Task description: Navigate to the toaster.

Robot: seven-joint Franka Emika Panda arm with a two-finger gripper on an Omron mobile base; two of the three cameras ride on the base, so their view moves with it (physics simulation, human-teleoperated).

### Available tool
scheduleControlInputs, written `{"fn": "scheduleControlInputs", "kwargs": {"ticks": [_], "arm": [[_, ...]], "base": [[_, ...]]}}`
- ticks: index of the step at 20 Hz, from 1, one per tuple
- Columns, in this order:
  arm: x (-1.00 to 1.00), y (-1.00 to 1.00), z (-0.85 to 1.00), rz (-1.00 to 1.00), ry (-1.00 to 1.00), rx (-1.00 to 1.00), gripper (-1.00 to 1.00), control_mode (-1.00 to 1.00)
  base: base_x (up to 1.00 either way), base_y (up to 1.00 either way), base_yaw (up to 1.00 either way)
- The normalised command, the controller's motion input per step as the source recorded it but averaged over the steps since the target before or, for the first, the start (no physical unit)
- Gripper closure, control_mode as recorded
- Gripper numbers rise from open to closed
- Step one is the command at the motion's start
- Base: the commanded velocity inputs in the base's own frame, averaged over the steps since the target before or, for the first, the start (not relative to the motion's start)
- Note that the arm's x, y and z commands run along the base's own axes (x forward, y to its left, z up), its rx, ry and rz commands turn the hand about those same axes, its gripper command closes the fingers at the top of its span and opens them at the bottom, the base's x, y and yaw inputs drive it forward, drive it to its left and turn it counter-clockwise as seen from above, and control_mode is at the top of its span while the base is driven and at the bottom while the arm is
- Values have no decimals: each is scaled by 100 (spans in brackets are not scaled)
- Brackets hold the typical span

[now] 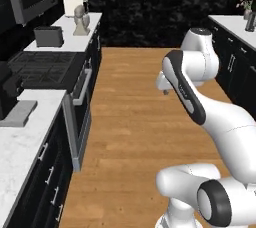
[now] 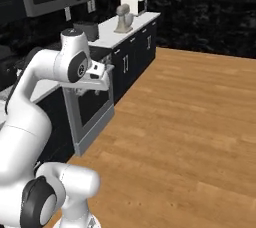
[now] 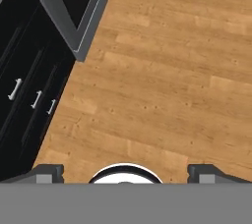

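Left base view: toaster (image 1: 48, 36) on counter (image 1: 60, 39).

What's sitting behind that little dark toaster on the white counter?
Behind the toaster, farther along the white counter, stands a beige stand mixer, then a cream-white box-shaped oven by the dark wall. The counter right behind the toaster is hidden by its body.
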Motion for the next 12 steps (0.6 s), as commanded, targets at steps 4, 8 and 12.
{"fn": "scheduleControlInputs", "kwargs": {"ticks": [4, 8, 12], "arm": [[0, 0, 0, 0, 0, 0, -100, 100], [0, 0, 0, 0, 0, 0, -100, 100], [0, 0, 0, 0, 0, 0, -100, 100]], "base": [[100, 0, -19], [100, 0, -12], [100, 0, -7]]}}
